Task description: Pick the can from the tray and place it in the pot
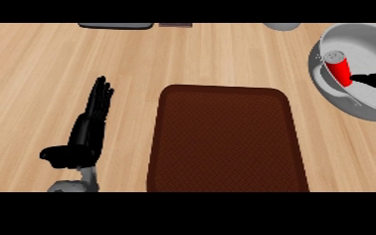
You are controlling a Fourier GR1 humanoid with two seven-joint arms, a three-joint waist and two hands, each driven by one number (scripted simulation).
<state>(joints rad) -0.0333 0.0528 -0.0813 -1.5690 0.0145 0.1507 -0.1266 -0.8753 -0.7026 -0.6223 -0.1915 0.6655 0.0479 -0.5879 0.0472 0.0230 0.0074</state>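
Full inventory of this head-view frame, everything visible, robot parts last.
red cylindrical can with silver top: one, red, tilted inside the pot
round grey metal pot: one, grey, right edge, cut off
dark brown rectangular tray: one, brown, centre
light wooden counter: one, tan, beneath everything
flat dark object: one, black, top edge, cut off
small brown object: one, top edge
grey rounded object: one, top edge
left robot hand: one, black, left of tray, open
right robot hand: one, black, barely showing, beside the can

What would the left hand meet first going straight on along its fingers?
Ahead of the left hand: bare counter, then probably the dark flat object at the far edge; depth unclear.
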